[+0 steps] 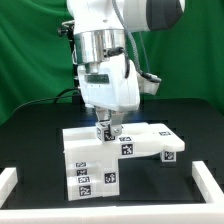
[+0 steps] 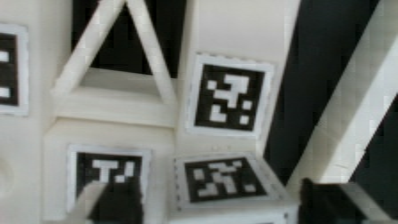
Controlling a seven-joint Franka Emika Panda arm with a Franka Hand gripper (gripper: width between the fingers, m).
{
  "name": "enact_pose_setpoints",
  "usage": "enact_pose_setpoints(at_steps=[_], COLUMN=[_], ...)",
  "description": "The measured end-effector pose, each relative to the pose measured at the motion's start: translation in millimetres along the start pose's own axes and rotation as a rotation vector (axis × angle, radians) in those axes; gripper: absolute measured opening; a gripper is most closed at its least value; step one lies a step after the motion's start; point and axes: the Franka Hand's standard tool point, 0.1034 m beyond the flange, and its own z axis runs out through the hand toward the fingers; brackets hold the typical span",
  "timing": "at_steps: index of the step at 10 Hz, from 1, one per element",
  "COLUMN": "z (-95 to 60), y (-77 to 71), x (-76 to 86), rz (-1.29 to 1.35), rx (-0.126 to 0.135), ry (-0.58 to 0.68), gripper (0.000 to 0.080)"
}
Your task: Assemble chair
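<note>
Tags (image 2: 226, 97) show close at the wrist; outside, perhaps open tool (image 1: 106, 128) over chair (image 1: 115, 155).

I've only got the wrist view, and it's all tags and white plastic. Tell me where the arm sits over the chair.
Observer: The arm comes straight down, and its jaws meet the top of the chair near the middle.
Operator: Give me the chair's overall shape.
Observer: It's a stepped white stack on the exterior view's left, with a flat slab reaching out to the exterior view's right.
Operator: Report what surrounds it.
Observer: It stands on a black table with a white rail along the edge and a green curtain behind.
</note>
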Motion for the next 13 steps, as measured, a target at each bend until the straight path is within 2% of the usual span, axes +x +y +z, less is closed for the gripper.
enact_pose_setpoints(at_steps=[1,2,5,7,9,11,13], z=[0.2,0.2,0.1,-2.7,1.0,1.7,2.0], y=[0.1,0.1,-0.3,-6.1,-2.5,-0.5,-0.6], x=[-0.1,-0.1,-1.6,-4.3,-6.9,-4.8,-1.5], rz=[0.0,-0.001,-0.091,-0.353,-0.714,-0.869,-1.104], rx=[0.0,0.0,-0.007,-0.017,-0.031,-0.029,-0.046], ry=[0.0,0.0,-0.001,-0.004,-0.021,-0.018,-0.017], gripper=[0.0585,0.0636,0.0649,0.0649,0.0649,0.0649,0.0649])
